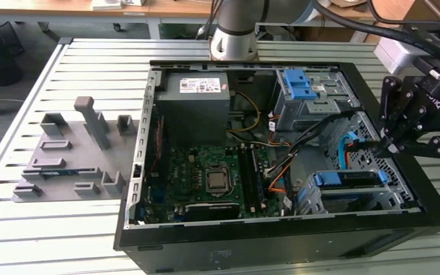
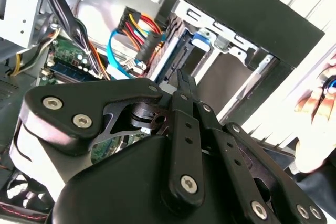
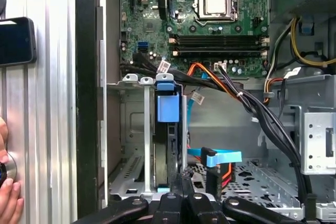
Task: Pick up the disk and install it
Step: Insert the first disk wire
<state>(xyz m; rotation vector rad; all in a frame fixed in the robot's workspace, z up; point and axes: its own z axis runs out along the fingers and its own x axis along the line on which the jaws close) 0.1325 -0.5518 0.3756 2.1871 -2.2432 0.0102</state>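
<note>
Slatted metal table [image 1: 21, 229]; wooden desks [image 1: 75, 7] behind; grey floor [image 1: 6, 109].

The disk [image 1: 348, 179] stands on edge inside a metal drive cage [image 1: 373, 201] at the computer case's [image 1: 403, 229] near corner on the exterior view's right, its blue carrier frame [image 3: 168, 107] facing the circuit board [image 3: 210, 19].

You have a slatted metal table [image 1: 67, 229]; on it lie an open black computer case [image 1: 281, 243] and, on the exterior view's left, a grey fixture tray [image 1: 71, 154].
</note>
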